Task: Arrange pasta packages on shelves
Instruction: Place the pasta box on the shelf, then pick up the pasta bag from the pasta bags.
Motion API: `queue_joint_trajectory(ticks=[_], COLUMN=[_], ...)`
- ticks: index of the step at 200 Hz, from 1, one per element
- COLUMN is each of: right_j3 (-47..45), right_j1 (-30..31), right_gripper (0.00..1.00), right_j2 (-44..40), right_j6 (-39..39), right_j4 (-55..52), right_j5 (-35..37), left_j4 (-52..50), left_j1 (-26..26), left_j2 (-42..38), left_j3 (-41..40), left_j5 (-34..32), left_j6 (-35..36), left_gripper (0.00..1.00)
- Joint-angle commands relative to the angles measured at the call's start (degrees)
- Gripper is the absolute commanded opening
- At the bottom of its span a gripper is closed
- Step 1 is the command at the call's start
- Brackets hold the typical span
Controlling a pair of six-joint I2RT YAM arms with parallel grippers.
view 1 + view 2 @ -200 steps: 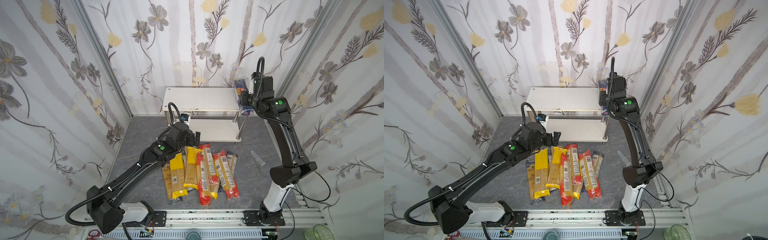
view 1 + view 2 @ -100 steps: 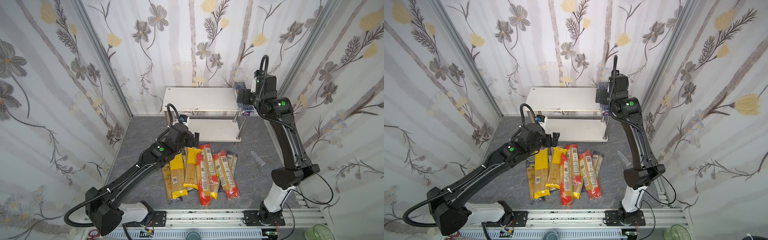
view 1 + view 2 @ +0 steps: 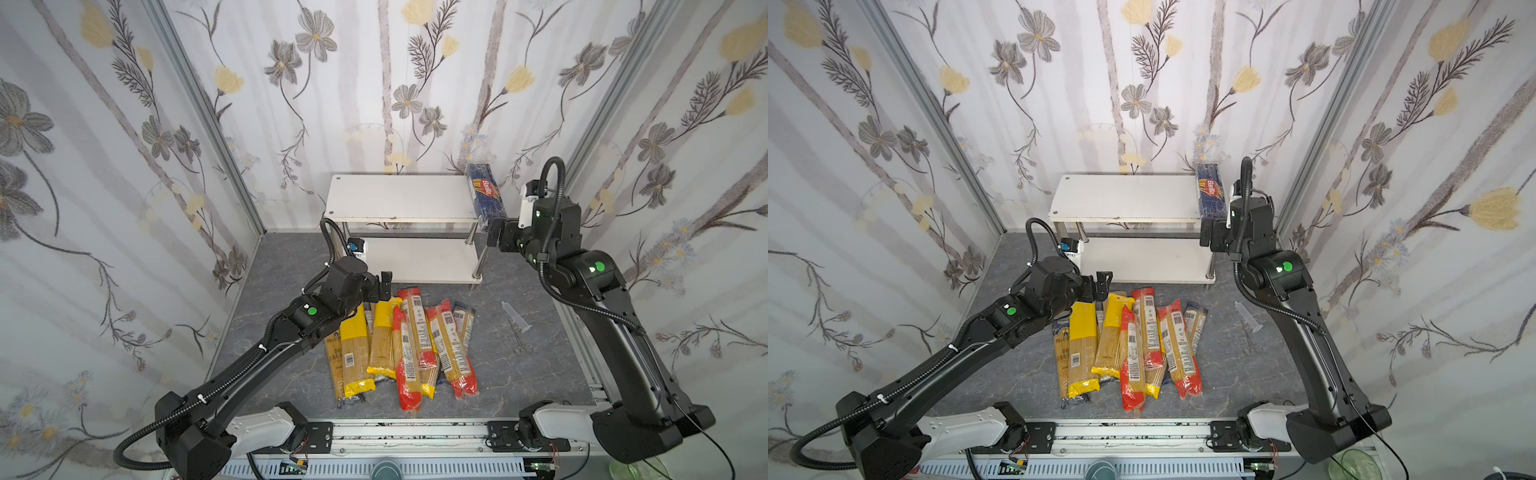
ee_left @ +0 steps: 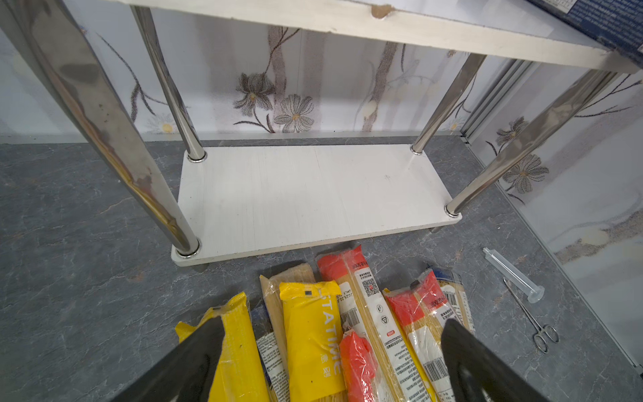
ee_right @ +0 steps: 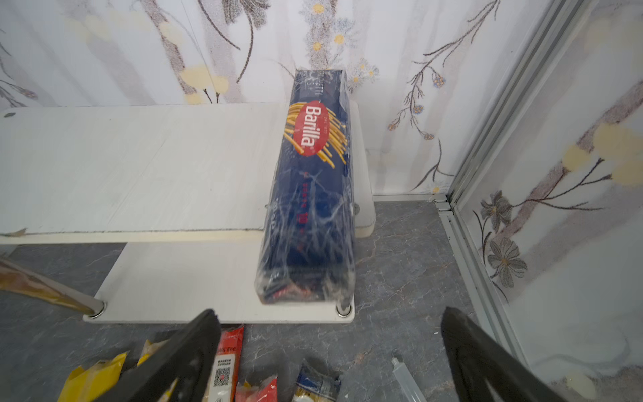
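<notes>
In both top views, finds the right gripper [image 3: 496, 237] parted from the Barilla pack [image 3: 484, 198]: clamped on it a second ago, now drawn back toward 5 o'clock of it with jaws spread wide, holding nothing. Leaves the pack lying front to back across the 3 o'clock end of the top board [image 3: 395, 195] of the shelves [image 3: 399, 219], with its near end jutting past the front edge. Reads as one package shelved, with the remaining spaghetti bags [image 3: 409, 345] heaped on the floor at 6 o'clock of the rack and the lower board [image 3: 419, 257] bare. Holds the right arm raised, elbow bent, wrist about level with the top board. Keeps the left arm much where it was, reaching low from 7 o'clock, with the left gripper [image 3: 1102, 284] open above the heap's 12 o'clock ends, empty. From the left wrist, looks between two widely parted fingers [image 4: 195, 358] onto a yellow-ended bag [image 4: 311, 334] and red-ended bags [image 4: 368, 302], pinching none; shows beyond them the bare lower board, and further off a clear syringe [image 4: 515, 275] beside small scissors [image 4: 542, 332]. From the right wrist, looks past equally wide fingers [image 5: 188, 348] straight at the Barilla pack, clear of both pads, resting on the top board's end and overhanging toward the camera. Suggests, as a judgement, a nudge further back before fetching the next bag, lest the overhang tip it.
</notes>
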Motion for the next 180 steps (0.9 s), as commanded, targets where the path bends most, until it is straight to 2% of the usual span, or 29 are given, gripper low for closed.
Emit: queue_joint_trajectory(ticks=[1, 80, 147, 176, 180], right_j3=[-5.48, -20.6, -35.32, -41.62, -42.39], right_j1=[1.07, 6.34, 19.9, 23.92, 26.02], right_gripper=[0.99, 1.0, 0.99, 0.98, 0.98], right_j2=[-3.97, -13.0, -16.78, -17.13, -17.06], right_j6=[2.33, 8.37, 18.53, 23.43, 23.98], right_j4=[3.93, 3.4, 3.95, 4.74, 4.81], right_j5=[-0.34, -2.56, -0.74, -2.72, -2.87], left_j4=[0.5, 0.67, 0.67, 0.67, 0.67], left_j1=[-0.05, -0.13, -0.34, -0.81, -0.84], left_j2=[-1.22, -6.86, -14.32, -16.34, -16.59], left_j3=[-1.24, -7.0, -15.28, -18.27, -18.73], left_j5=[-0.05, 0.33, 2.09, 3.55, 3.56], left_j6=[-2.18, -5.48, -9.61, -11.59, -11.78], left_gripper=[1.0, 1.0, 1.0, 1.0, 1.0])
